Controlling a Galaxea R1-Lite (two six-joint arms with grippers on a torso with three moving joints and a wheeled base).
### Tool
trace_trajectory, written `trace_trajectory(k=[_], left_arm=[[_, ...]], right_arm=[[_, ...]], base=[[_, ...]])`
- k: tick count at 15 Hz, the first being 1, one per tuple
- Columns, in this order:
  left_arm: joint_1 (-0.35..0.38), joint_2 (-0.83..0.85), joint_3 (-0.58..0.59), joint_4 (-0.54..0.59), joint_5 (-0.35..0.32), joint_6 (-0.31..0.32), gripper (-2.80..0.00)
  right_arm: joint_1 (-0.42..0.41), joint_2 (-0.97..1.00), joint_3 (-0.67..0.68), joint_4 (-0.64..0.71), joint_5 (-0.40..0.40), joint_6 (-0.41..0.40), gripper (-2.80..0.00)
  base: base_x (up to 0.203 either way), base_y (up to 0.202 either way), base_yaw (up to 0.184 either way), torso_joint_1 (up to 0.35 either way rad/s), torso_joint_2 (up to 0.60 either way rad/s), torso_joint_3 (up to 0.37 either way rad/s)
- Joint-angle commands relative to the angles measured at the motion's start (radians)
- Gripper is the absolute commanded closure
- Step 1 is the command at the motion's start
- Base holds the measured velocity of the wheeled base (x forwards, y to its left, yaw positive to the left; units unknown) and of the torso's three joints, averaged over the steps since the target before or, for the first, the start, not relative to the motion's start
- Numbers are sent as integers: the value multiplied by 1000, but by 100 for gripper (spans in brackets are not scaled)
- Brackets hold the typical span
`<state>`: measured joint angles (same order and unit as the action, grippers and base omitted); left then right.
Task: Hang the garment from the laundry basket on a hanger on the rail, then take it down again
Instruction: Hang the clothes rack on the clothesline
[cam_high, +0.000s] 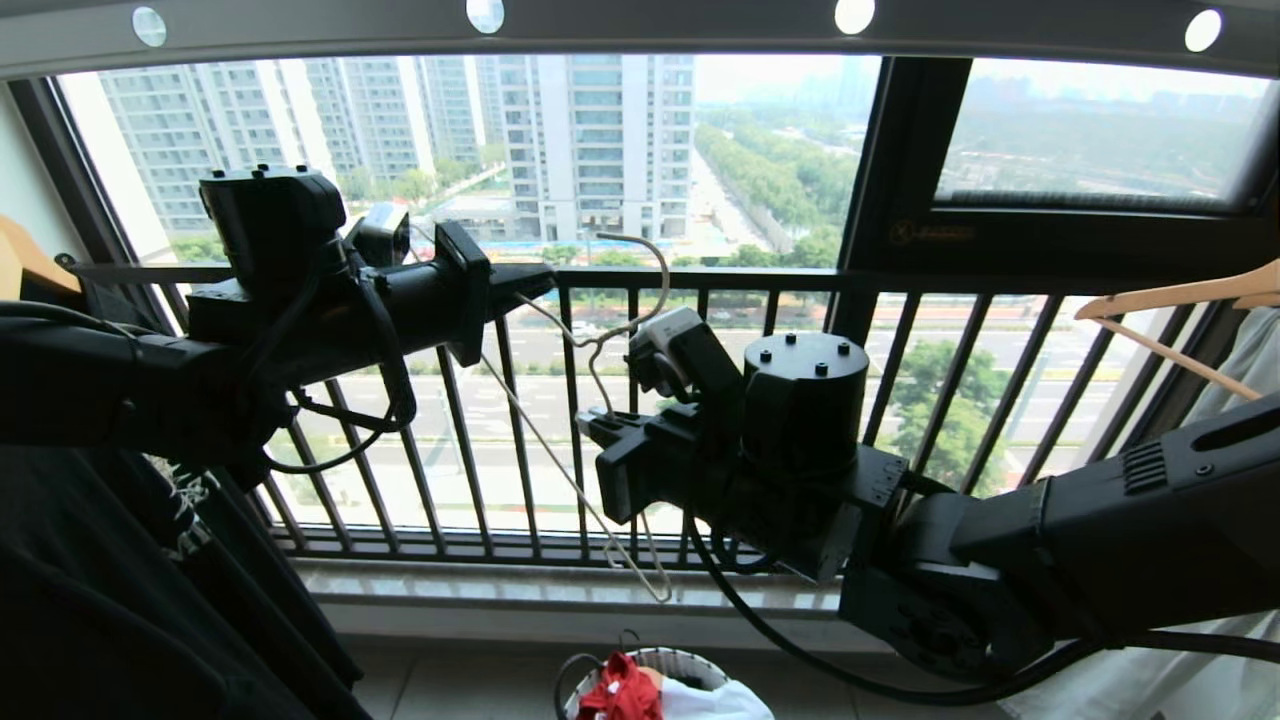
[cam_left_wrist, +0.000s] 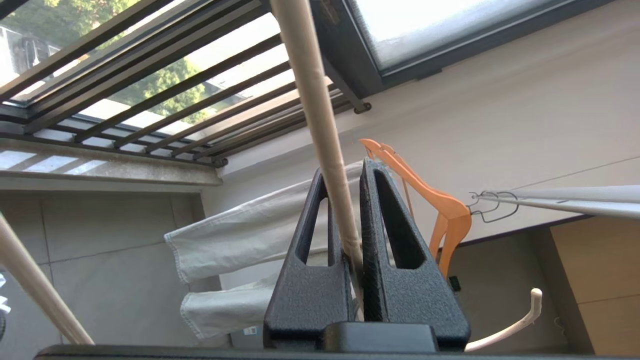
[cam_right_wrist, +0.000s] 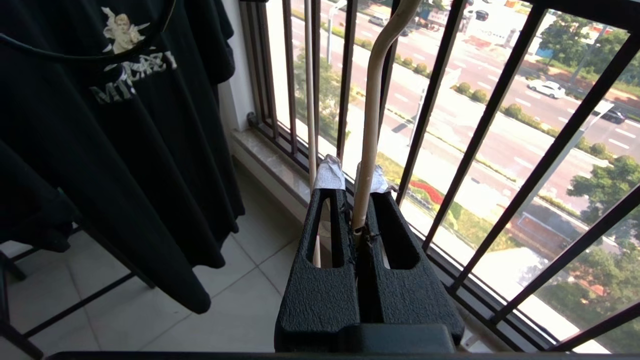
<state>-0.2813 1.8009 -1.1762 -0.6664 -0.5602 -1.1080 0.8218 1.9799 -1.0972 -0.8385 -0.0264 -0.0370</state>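
Hanger (cam_high: 590, 360) held in mid-air before the window railing (cam_high: 700, 420), below the rail (cam_high: 640, 25) | left gripper (cam_high: 535, 283) clamped on its wire arm | right gripper (cam_high: 592, 425) pinched on its other arm | garment (cam_high: 620, 690) red, lying in laundry basket (cam_high: 690, 662) on the floor

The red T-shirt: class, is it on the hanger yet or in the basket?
In the laundry basket: the red T-shirt lies bunched there, while the white wire hanger hangs bare.
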Motion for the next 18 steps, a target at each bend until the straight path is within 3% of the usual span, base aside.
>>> trace_trajectory(k=[1, 6, 7, 15, 18], left_arm=[[-1, 15, 4, 1, -16, 4, 0], [-1, 15, 3, 7, -24, 16, 0], [0, 15, 4, 7, -24, 26, -280], [-4, -28, 20, 9, -26, 37, -280], [-48, -103, 13, 132, -42, 43, -280]], right_arm=[[3, -14, 6, -10, 0, -1, 0], [36, -18, 18, -10, -3, -3, 0], [36, -19, 17, -10, -3, -3, 0], [-12, -19, 20, -10, -12, -1, 0], [-73, -34, 66, -16, -21, 0, 0]], base=[[0, 0, 0, 0, 0, 0], [0, 0, 0, 0, 0, 0], [0, 0, 0, 0, 0, 0], [0, 0, 0, 0, 0, 0], [0, 0, 0, 0, 0, 0]])
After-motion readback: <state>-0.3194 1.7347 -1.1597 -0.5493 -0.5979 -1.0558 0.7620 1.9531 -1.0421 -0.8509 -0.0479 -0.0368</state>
